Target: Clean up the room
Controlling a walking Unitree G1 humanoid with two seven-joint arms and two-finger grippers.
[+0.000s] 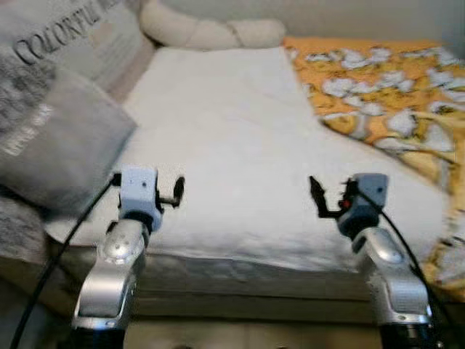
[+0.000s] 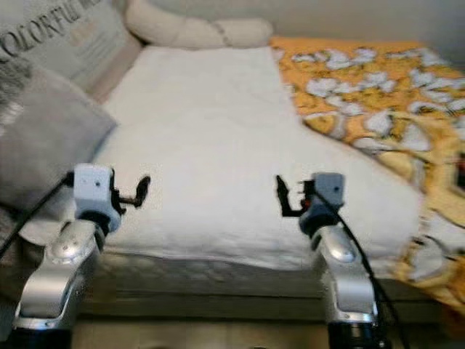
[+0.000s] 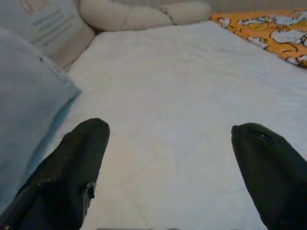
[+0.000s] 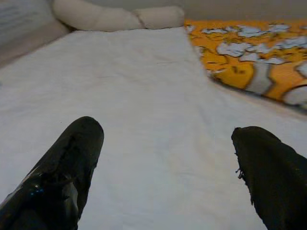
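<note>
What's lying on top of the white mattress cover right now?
On the white mattress cover: an orange patterned blanket along its right side, grey pillows at the left, a cream bolster at the far end. Whatever the blanket covers is hidden.

White bed sheet (image 1: pixel 225 138) lies bare ahead, open passage. Grey pillows (image 1: pixel 54 138) crowd the left side; cream bolster (image 1: pixel 211 30) blocks the far end; orange patterned blanket (image 1: pixel 392 94) covers the right.

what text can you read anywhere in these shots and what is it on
"COLORFUL": large dark letters on the light grey pillow at the bed's left, cut off by the frame edge.
Smaller lines under it on that pillow: too blurred to read.
Pale print on the darker grey cushion: too blurred to read.
</note>
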